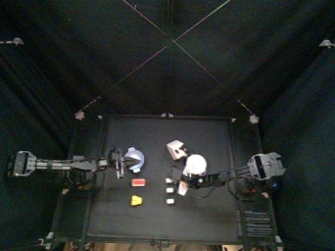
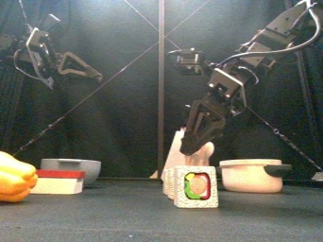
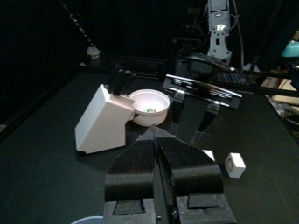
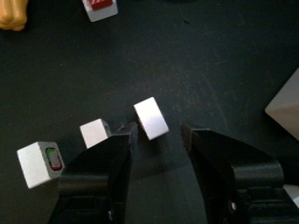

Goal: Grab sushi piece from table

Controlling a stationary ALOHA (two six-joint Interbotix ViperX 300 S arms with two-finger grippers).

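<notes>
The surface [image 1: 157, 221] carries everything, with bare black room toward its front edge and curtains close on all sides. On it, going down in size: a white pot [image 2: 252, 175] with a handle, a slanted white block [image 3: 105, 118], a grey bowl [image 2: 70, 167], a yellow pepper-like toy [image 2: 15, 178], a red-and-white piece [image 2: 59, 181], then three small white pieces.

The sushi piece [image 2: 198, 186], showing a green and red filling, stands upright on the surface in front of the white pot, just beside a plain white piece [image 4: 152, 118] and another [image 4: 96, 133]. In the right wrist view it [image 4: 41, 164] lies off to one side of the jaws, not between them.

The right end effector [image 4: 162, 144] hangs above this cluster with its jaws apart, holding nothing. The left end effector [image 3: 158, 162] rests away from the pot, near the grey bowl, jaws together and empty.

The grab looks not yet done: aligning over the sushi, lowering and closing remain. The neighbouring pieces leave little room beside it; the open side faces the front edge
</notes>
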